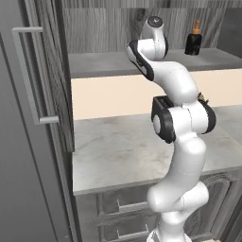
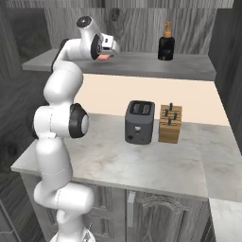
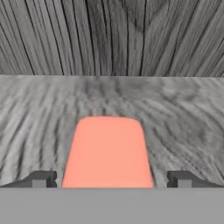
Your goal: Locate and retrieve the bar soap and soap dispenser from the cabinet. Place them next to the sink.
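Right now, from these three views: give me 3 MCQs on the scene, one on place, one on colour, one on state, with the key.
1. Where does the soap dispenser stand?
A. on the cabinet shelf
B. on the counter beside the toaster
C. in a drawer

2. What colour is the bar soap?
A. white
B. salmon pink
C. green

3. How does the gripper stand to the bar soap?
A. far off above the counter
B. open, a finger tip on either side of the bar
C. shut on the dispenser

Key:
1 A, it stands on the grey shelf, above the toaster.
2 B, the hand view shows it pink.
3 B, the tips flank the bar with gaps.
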Tool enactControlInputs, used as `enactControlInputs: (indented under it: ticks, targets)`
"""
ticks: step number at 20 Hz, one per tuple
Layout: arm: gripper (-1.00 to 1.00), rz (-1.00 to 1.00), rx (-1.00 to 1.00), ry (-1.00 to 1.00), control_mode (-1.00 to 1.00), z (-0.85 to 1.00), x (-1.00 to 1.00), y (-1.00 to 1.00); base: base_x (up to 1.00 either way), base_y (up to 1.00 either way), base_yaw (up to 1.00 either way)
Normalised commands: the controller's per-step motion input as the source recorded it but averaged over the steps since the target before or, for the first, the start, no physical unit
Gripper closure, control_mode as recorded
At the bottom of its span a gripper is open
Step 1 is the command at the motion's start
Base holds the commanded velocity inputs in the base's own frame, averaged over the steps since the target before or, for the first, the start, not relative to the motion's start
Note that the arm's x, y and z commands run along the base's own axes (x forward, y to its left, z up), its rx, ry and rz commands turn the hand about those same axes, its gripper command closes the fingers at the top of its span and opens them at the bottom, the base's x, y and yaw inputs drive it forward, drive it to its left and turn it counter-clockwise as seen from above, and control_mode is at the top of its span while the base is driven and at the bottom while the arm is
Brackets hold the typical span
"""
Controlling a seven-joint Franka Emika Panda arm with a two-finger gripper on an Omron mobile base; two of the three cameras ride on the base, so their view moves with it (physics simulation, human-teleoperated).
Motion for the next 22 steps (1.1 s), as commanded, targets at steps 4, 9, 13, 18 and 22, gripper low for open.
enactControlInputs:
  ticks: [4, 9, 13, 18, 22]
  targets:
    - [-1.00, 0.00, 0.02, 0.00, -1.00, -0.13, 0.25, 0.00, 0.00, 0.00, 0.00]
    - [-1.00, -0.01, 0.07, 0.00, -1.00, -0.36, 0.01, 0.00, 0.00, 0.00, 0.00]
    - [-1.00, 0.00, 0.10, 0.00, -1.00, -0.32, 0.00, 0.00, 0.00, 0.00, 0.00]
    - [1.00, 0.00, 0.08, 0.00, -1.00, -0.24, 0.00, 0.00, 0.00, 0.00, 0.00]
    - [1.00, 0.00, 0.00, 0.00, -1.00, -0.01, -0.03, 0.03, 0.00, 0.00, 0.00]
